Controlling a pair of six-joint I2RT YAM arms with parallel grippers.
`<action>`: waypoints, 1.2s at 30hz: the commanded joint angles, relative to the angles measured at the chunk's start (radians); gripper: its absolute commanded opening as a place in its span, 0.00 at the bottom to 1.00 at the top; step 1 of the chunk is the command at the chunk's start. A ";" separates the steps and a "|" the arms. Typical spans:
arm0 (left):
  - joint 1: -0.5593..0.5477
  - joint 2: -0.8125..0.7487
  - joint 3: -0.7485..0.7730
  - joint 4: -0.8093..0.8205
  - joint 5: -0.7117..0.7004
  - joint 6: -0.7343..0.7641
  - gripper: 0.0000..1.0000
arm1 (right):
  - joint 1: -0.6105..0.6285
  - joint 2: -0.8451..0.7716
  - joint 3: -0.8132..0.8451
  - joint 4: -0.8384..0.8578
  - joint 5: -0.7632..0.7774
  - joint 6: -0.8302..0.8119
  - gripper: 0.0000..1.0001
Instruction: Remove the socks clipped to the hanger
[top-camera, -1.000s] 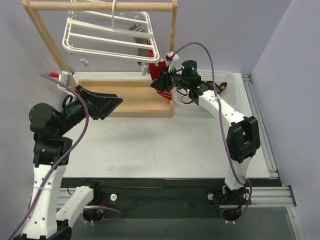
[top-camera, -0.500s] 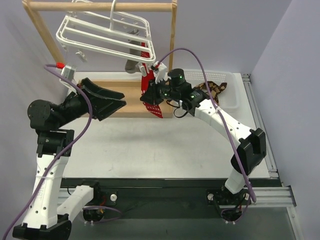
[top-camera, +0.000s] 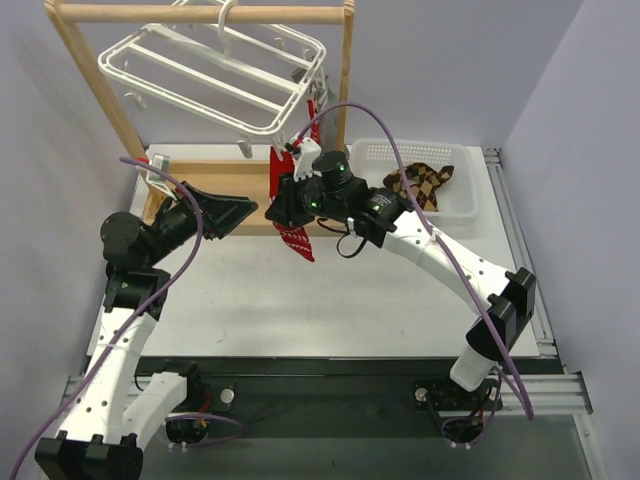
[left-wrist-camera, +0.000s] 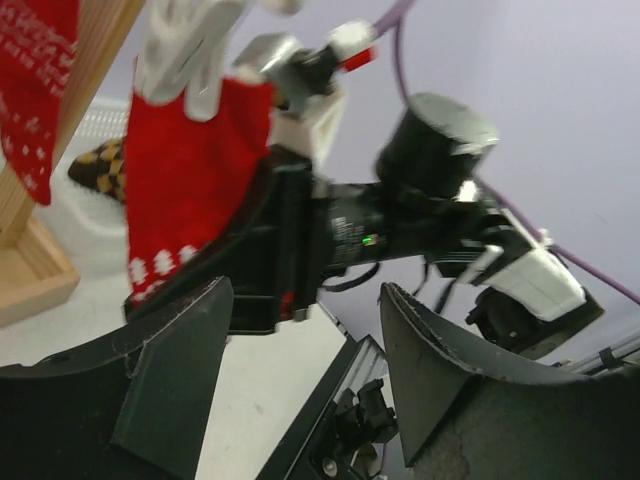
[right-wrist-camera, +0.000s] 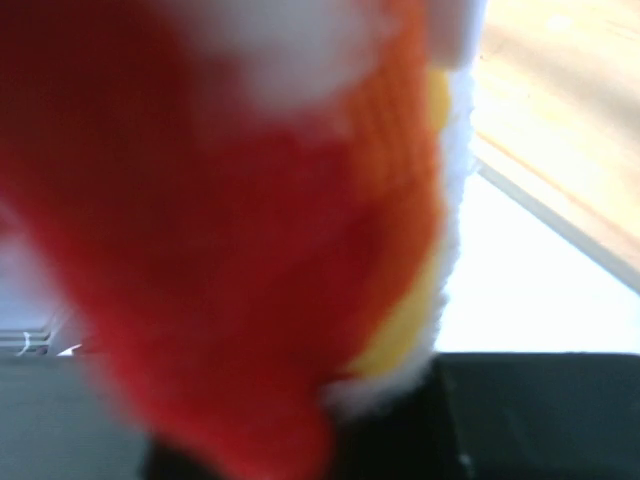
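The white hanger (top-camera: 205, 68) hangs tilted from the wooden rack's top bar. A red sock (top-camera: 296, 238) with white pattern hangs from a white clip (top-camera: 303, 152) at its near right corner. My right gripper (top-camera: 284, 206) is shut on this sock just below the clip. In the right wrist view the blurred red sock (right-wrist-camera: 220, 250) fills the left and middle of the frame. My left gripper (top-camera: 238, 212) is open and empty, just left of the sock. The left wrist view shows the sock (left-wrist-camera: 185, 170), the clip (left-wrist-camera: 185, 45) and a second red sock (left-wrist-camera: 35, 80). Two argyle socks (top-camera: 420, 183) lie in a basket.
The wooden rack has a right post (top-camera: 346, 70), a left post (top-camera: 95, 90) and a flat base (top-camera: 225, 185) behind both grippers. A white basket (top-camera: 400, 155) stands at the back right. A second red sock (top-camera: 314, 108) hangs by the right post.
My right gripper has moved left and nearer with the red sock, dragging the hanger's corner so the frame swung and tilted. My left arm has shifted right, closer to the sock.
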 joint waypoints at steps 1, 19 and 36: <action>-0.003 -0.001 -0.069 0.047 -0.036 0.018 0.74 | 0.020 -0.024 0.101 -0.026 0.041 0.066 0.27; 0.019 -0.119 -0.417 0.228 -0.153 -0.046 0.88 | -0.015 0.057 0.225 0.012 -0.238 0.164 0.68; -0.150 0.343 -0.431 1.056 -0.016 -0.211 0.98 | -0.067 0.040 0.164 0.236 -0.347 0.396 0.68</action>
